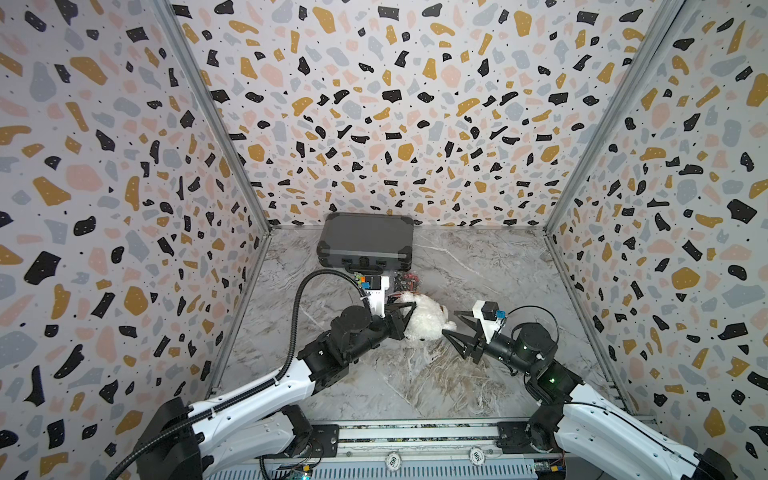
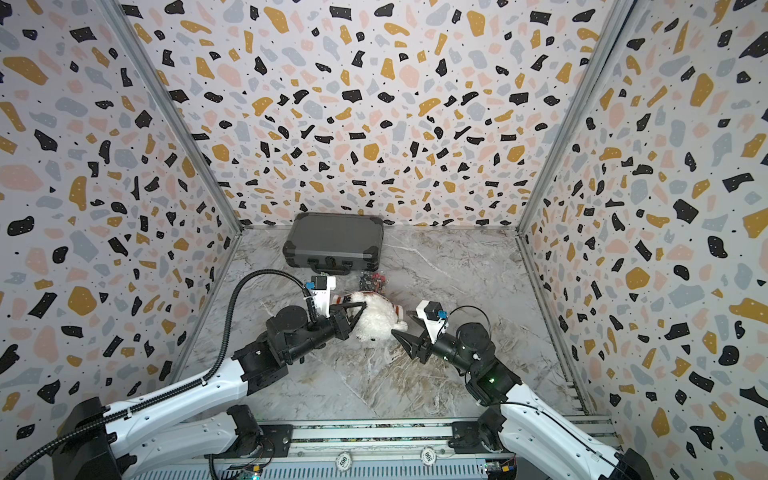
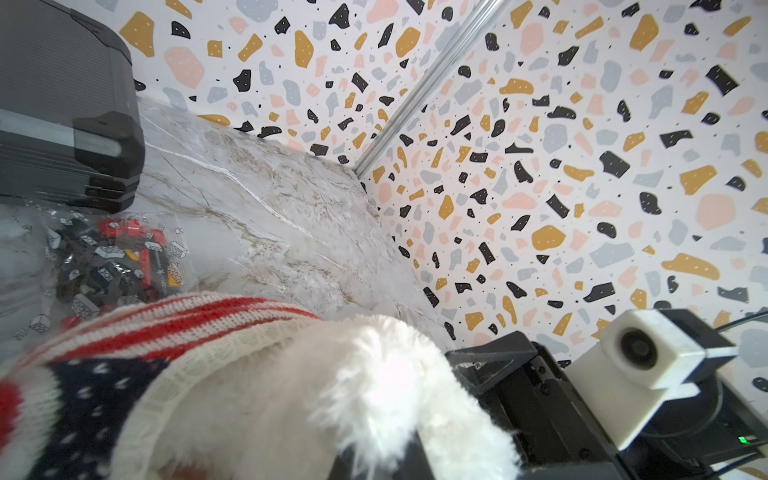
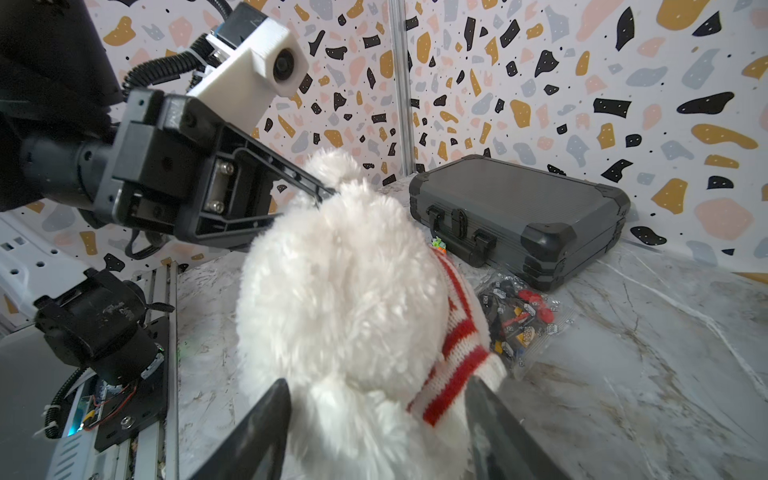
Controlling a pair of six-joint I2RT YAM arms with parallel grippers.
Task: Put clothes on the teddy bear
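Bear: the white fluffy plush teddy bear [image 1: 424, 319] [image 2: 376, 320] is held up by the left gripper over the middle of the grey marble-patterned table [image 1: 490, 266], between the 2 grippers.
Clothing: a knitted sweater [image 3: 124, 353] [image 4: 457, 332] with red and cream stripes and a navy patch with white dots sits bunched on the teddy bear's far side. Most of the white fur is bare.
Left gripper: the left gripper [image 1: 409, 307] [image 2: 364, 306] [image 4: 328, 193] reaches in from the left. Its jaws are pressed together on the teddy bear's fur, just beside a round fluffy bump at the edge of the plush.
Right gripper: the right gripper [image 1: 449, 322] [image 2: 400, 323] [image 4: 378, 380] has its jaws spread apart. In the right wrist view 1 black finger stands on each side of the teddy bear's near end, and the striped hem is close to 1 of them. I cannot tell whether either finger touches.
Case: a dark grey hard case [image 1: 365, 241] [image 2: 332, 239] [image 4: 519, 208] with black corners lies shut against the back wall, well behind the teddy bear.
Bag: a clear bag of toy bricks [image 1: 406, 280] [image 2: 372, 280] [image 3: 116, 257] [image 4: 519, 316], black, red and yellow, lies between the hard case and the teddy bear, just beside the sweater.
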